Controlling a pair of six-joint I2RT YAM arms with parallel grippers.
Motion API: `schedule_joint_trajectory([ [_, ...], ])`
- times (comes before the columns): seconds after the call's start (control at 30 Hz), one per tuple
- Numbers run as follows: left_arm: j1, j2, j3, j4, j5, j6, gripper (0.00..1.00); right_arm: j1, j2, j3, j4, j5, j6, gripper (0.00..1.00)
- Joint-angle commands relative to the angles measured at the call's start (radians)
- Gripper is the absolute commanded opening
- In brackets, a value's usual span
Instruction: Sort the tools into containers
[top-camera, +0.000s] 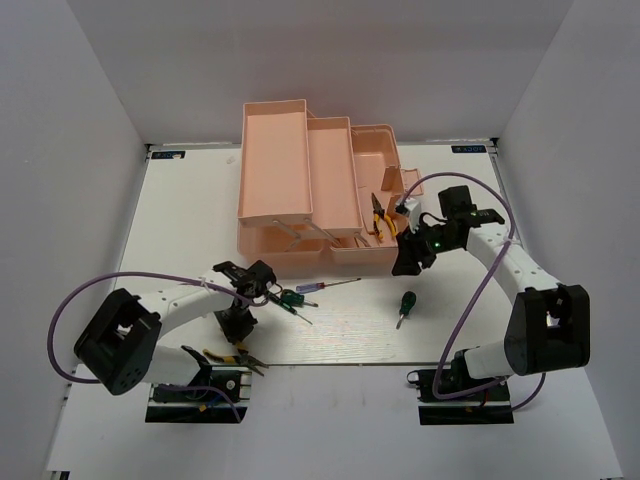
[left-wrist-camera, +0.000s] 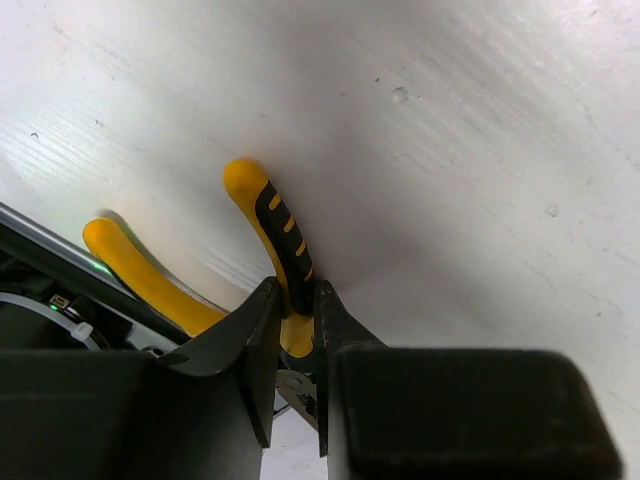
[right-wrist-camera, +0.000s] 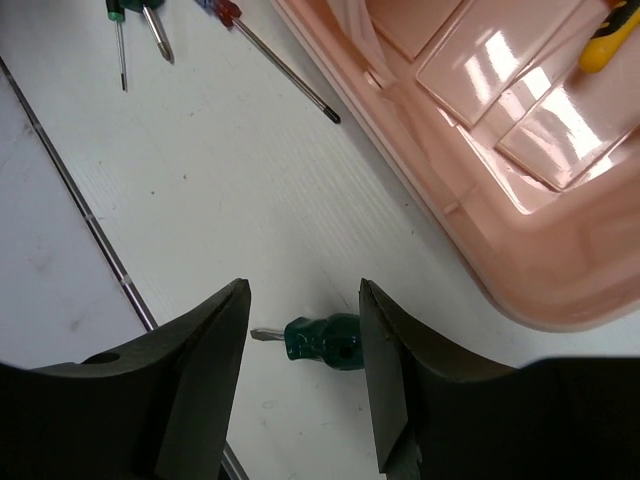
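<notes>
Between left fingers (left-wrist-camera: 250, 345) sits one pliers handle (left-wrist-camera: 281, 232).

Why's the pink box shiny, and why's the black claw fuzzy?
Right wrist view: light glare makes white patches inside the toolbox. Left wrist view: the left claw is very near the lens, so it blurs; the yellow pliers look sharper.

White arms (top-camera: 185, 300), blk joints (top-camera: 120, 342), purple cables (top-camera: 68, 312); blk right end effector (right-wrist-camera: 302, 300).
</notes>
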Motion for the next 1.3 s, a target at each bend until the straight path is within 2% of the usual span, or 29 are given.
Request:
schedule_joint_trajectory([
  [0.0,-0.002,0.037,-0.026,0.213,-0.062,-0.017,0.2,-0.016,-0.026,0.027,-0.009,-0.016,0.001,0.54],
  [0.07,-0.002,0.049,-0.017,0.245,-0.053,-0.017,0.2,-0.023,-0.026,0.032,-0.017,-0.023,-0.002,0.54],
  [0.17,-0.011,0.074,0.017,0.285,-0.053,0.004,0.27,-0.037,-0.032,0.035,-0.023,-0.021,-0.002,0.54],
  [0.43,-0.011,0.065,0.0,0.431,-0.019,0.034,0.29,-0.057,-0.038,0.029,-0.028,-0.033,0.009,0.54],
  [0.6,-0.011,0.095,-0.019,0.471,0.016,0.034,0.49,-0.065,-0.038,0.03,-0.028,-0.036,0.012,0.55],
  [0.67,-0.011,0.114,-0.028,0.482,0.026,0.034,0.49,-0.072,-0.037,0.035,-0.028,-0.036,0.013,0.55],
  [0.7,-0.011,0.114,-0.028,0.482,0.026,0.034,0.47,-0.069,-0.037,0.035,-0.029,-0.038,0.013,0.55],
  [0.73,-0.011,0.114,-0.028,0.491,0.035,0.034,0.37,-0.074,-0.035,0.041,-0.029,-0.036,0.012,0.55],
  [0.8,-0.011,0.14,-0.028,0.491,0.035,0.034,0.23,-0.077,-0.031,0.046,-0.029,-0.038,0.012,0.55],
  [0.83,-0.011,0.14,-0.028,0.491,0.035,0.034,0.11,-0.077,-0.028,0.049,-0.029,-0.041,0.015,0.55],
  [0.9,-0.011,0.151,-0.019,0.477,0.046,0.046,0.01,-0.082,-0.026,0.056,-0.029,-0.039,0.017,0.55],
  [1.07,-0.02,0.077,0.033,0.405,0.046,0.112,0.0,-0.092,-0.028,0.061,-0.031,-0.038,0.017,0.55],
  [1.27,-0.031,-0.084,0.223,0.213,0.009,0.217,0.0,-0.102,-0.034,0.05,-0.026,-0.05,0.027,0.55],
])
